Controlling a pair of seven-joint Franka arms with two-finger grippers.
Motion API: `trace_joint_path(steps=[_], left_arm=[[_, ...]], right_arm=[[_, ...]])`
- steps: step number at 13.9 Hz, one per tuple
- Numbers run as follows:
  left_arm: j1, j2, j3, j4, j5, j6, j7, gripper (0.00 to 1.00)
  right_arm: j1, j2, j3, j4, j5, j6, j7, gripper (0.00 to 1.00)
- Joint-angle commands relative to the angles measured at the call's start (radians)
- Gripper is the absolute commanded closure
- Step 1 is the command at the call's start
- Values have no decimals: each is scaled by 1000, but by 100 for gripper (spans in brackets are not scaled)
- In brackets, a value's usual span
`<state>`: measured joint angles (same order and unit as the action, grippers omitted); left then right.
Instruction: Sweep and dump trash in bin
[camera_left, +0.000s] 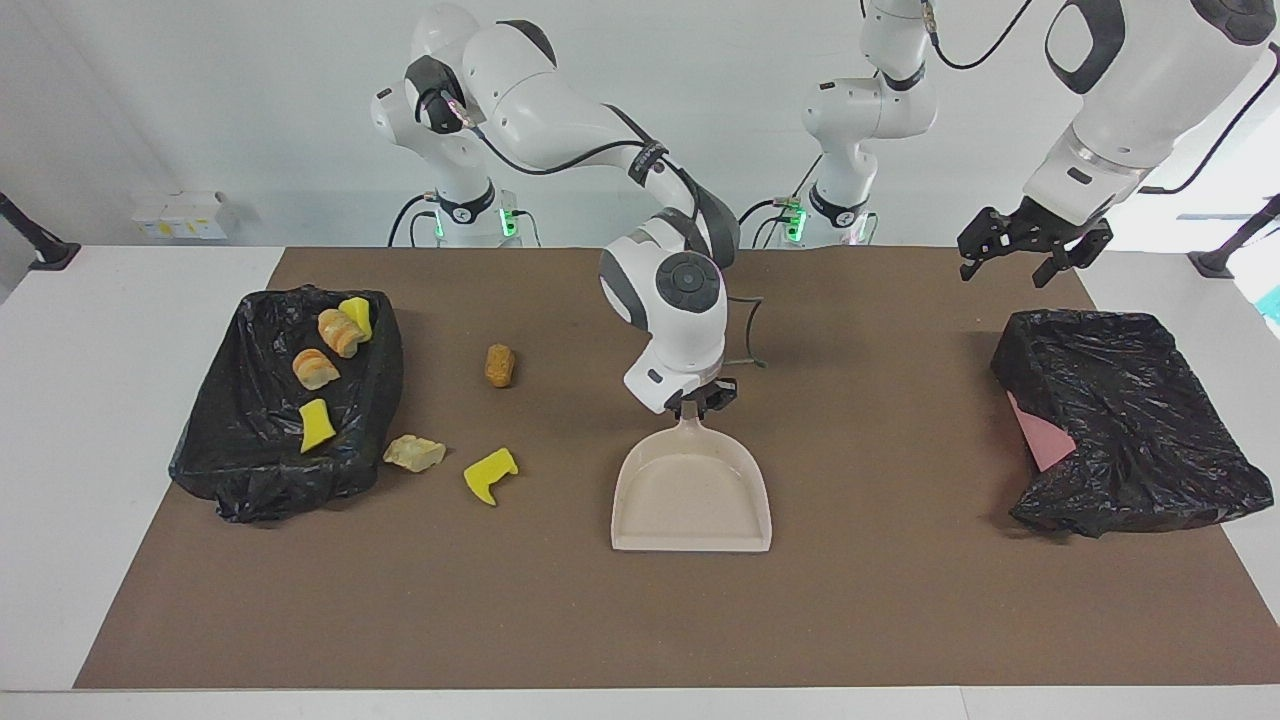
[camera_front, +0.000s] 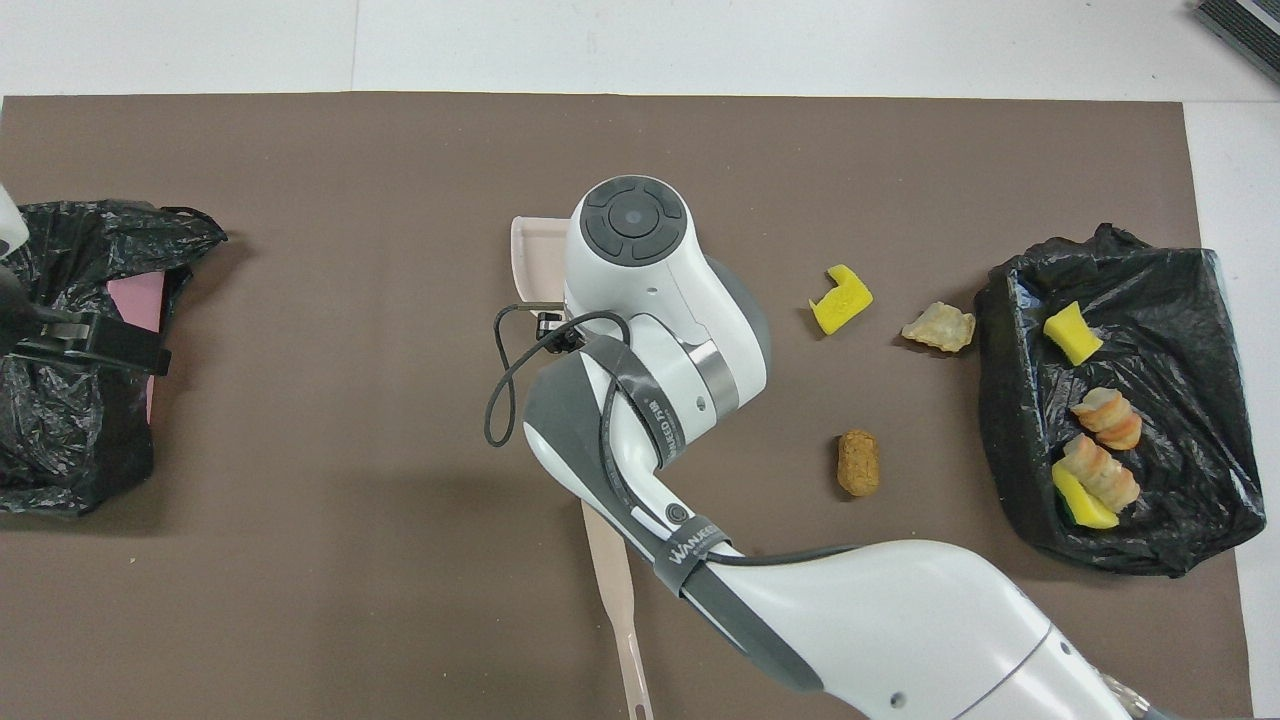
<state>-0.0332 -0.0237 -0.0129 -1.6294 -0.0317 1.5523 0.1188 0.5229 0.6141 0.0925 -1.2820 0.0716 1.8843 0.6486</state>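
Overhead view, nearest the robots, shows the brush (camera_front: 612, 570) lying flat on the brown surface (camera_left: 900, 600), untouched. Farther out, the right gripper (camera_left: 700, 404) is opening its fingers to let go of the handle of the beige dustpan (camera_left: 692, 493), whose pan rests mid-surface, mouth facing away from the robots. The left gripper (camera_left: 1035, 250) hangs over the surface beside the black-bagged bin (camera_left: 1130, 430) at the left arm's end, fingers spread wide, holding nothing.

The trash divides: four scraps sit in the bagged tray (camera_left: 250, 470) at the right arm's end; a brown lump (camera_left: 499, 365), pale chunk (camera_left: 414, 453) and yellow foam piece (camera_left: 490, 475) lie loose between tray and dustpan, well apart from both grippers. These scraps look light, soft and likely to roll or skid, so sweeping should suit them better than pinching; the stiff brush is best taken by its handle.
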Motion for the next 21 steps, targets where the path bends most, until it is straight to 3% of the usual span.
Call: trace_joint_path(steps=[1,4,6,7,8,12,15,21], left_arm=[[-11,-25,5,-27,10,-3,4,0],[-14,-22,4,-27,10,8,1,0],[-53,-10,4,-27,10,20,-4,0],[-65,-7,4,-39,10,38,-4,0],[-83,-5,4,-59,10,69,-5,0],[-177,2,4,-147,9,213,-7,0],[-250,79,4,-149,7,304,-13,0],[-424,211,7,-141,38,428,-186,0]], right_arm=[[-7,-170,3,-178,30,4,-4,42],[0,-369,3,-380,33,-11,-61,42],[12,-475,3,-475,33,-91,-137,38],[29,-522,3,-525,33,-97,-126,7],[45,-563,4,-581,34,-99,-129,0],[101,-681,4,-770,57,-55,-127,0],[135,-770,4,-923,119,65,-127,0],[212,-752,4,-1034,120,202,-118,0]])
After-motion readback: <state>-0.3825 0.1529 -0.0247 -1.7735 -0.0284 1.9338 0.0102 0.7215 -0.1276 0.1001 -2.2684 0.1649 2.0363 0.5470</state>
